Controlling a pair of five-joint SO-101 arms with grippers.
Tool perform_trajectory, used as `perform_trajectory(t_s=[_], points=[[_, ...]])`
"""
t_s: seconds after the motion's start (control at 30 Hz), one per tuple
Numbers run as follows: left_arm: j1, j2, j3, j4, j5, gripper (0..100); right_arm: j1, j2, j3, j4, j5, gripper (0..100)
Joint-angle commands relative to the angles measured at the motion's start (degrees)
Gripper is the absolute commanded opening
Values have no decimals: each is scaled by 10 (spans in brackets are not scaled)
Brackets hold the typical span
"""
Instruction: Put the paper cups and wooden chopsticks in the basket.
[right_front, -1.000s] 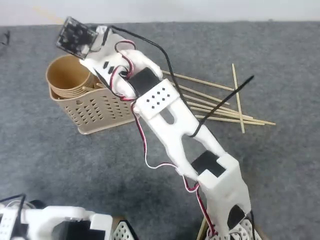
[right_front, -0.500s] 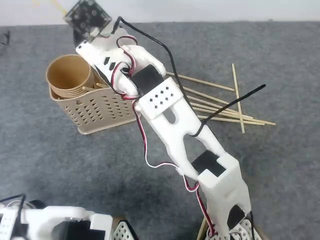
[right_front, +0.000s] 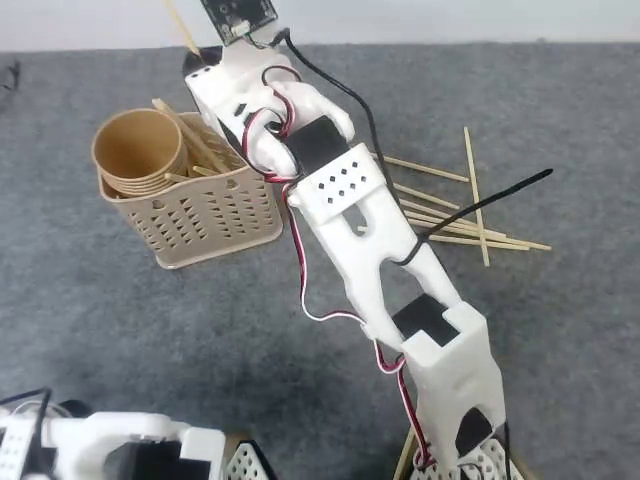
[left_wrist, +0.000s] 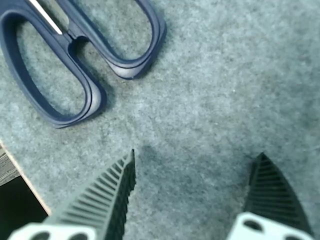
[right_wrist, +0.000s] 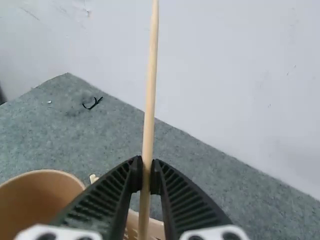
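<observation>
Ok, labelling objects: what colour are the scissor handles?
Dark blue; scissor handles show best in left wrist view.

Nothing in these views carries any text, label, number or sign that can be read.
</observation>
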Motion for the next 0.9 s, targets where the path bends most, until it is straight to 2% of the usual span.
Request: perform_trajectory(t_s=[0.0,0.13,0.37,0.6,0.67,0.73,0.87], points=[[4,-11,-1,-11,-6,345,6,2,-3,-5,-6,6],[4,-11,-1,-11,-6,345,3,13,17,-34,-5,6],[4,-11,-1,-11,-6,345,-37,-10,18,-29,82,7],[4,-11,-1,-11,-6,345,-42,-124,13,104,80,7],[4,-11,-1,-11,-6,345,-36,-162,12,152,63,7],[4,-11,-1,-11,-6,345,-28,-209,12,179,5,7],[4,-11,-1,-11,-6,345,-37,-292,17,174,-51,7]])
